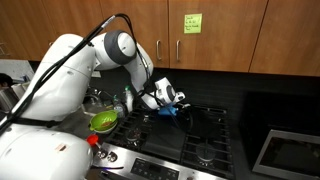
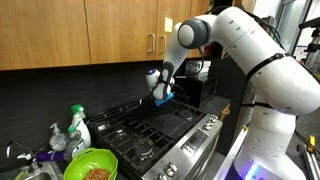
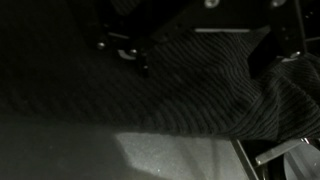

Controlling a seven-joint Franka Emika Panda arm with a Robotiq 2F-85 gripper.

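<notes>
- Above the black gas stove (image 1: 190,125), the white robot arm (image 2: 250,50) reaches in and holds the gripper (image 1: 168,102) low over the rear burners.
- Gripper state: released, with the jaws standing wide apart and nothing clamped between them.
- A dark cloth (image 1: 171,110) sits directly at the gripper's tips, low over the stove grates close to the black back wall. Whether the fingers touch it cannot be told.
- In the wrist view, ribbed fabric (image 3: 200,85) fills the upper and right part of the picture. Its colour looks near black in the dim light.
- A round green bowl holding brown food (image 2: 90,166) stands on the bench beside the stove, well apart from the gripper.
- A clear plastic bottle with a green cap (image 2: 77,125) and a smaller clear pump bottle (image 2: 57,137) stand just behind the green bowl.
- Brown wooden wall cabinets (image 1: 230,35) run above the stove, and a yellow-green sticky note (image 1: 192,22) is stuck to one door.
</notes>
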